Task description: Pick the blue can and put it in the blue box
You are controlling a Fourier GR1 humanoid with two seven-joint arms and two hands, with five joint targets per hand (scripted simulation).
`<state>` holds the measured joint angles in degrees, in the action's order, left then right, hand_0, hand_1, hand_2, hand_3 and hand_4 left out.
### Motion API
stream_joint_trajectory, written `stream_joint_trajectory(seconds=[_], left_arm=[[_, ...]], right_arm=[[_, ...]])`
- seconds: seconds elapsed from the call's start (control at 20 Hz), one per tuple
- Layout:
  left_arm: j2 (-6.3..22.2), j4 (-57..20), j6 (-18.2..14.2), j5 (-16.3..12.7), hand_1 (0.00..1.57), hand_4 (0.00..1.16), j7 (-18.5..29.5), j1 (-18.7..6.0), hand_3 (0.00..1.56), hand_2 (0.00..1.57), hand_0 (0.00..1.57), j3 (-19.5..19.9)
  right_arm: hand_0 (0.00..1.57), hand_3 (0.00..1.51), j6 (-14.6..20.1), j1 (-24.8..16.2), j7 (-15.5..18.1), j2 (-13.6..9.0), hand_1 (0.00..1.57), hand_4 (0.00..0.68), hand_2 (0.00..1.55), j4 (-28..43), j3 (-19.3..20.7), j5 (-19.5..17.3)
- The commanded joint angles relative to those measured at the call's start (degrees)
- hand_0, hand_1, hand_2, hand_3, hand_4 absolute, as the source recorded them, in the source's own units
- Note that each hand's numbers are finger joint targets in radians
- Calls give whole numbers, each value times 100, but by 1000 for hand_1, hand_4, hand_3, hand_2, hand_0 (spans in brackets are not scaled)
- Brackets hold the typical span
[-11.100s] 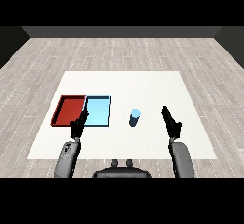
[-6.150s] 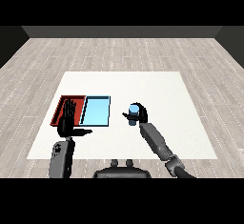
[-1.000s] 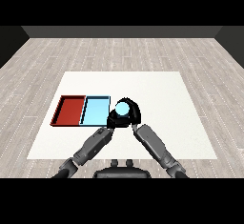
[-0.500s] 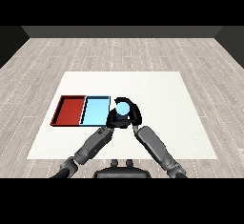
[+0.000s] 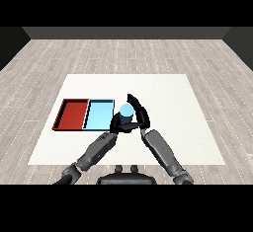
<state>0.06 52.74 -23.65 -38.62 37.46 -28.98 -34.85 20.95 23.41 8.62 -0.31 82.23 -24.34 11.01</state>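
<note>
Grey plank floor | white table (image 5: 168,90) | red tray (image 5: 72,114), light blue tray (image 5: 100,115)

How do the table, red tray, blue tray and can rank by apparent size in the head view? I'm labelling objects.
1. Table, largest.
2. Red tray and blue tray: look alike, no ranking.
3. Can, smallest, partly hidden by both hands.
</note>
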Motion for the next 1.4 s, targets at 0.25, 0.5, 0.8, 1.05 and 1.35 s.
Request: stream_joint_trajectory(seconds=[0.25, 0.5, 0.8, 1.05, 1.35], left_arm=[[231, -5, -192, 412, 1571, 1152, -285, -161, 1533, 1571, 1571, 524], [575, -442, -16, 559, 1571, 1151, -284, -518, 1534, 1571, 1571, 873], [1377, -477, -223, 794, 1571, 1151, -1091, -665, 1525, 1571, 1571, 1179], [1896, -1168, -586, 1266, 1571, 1115, -1816, -1082, 1504, 1571, 1571, 1086], [1591, -2824, -664, 1759, 1571, 999, -2692, -1653, 1403, 1520, 1571, 773]], right_arm=[[0, 0, -691, -790, 441, -525, 0, 0, 0, 1118, 1025, 672], [0, 0, -614, -1376, 529, -464, 0, 0, 0, 1514, 1575, 1137], [0, 0, -896, -1551, 669, -459, 0, 0, 0, 1277, 1897, 1424], [0, 0, -987, -1658, 731, -454, 0, 0, 0, 1164, 1916, 1431], [0, 0, -1207, -1748, 654, -582, 0, 0, 0, 1190, 2041, 1589]])
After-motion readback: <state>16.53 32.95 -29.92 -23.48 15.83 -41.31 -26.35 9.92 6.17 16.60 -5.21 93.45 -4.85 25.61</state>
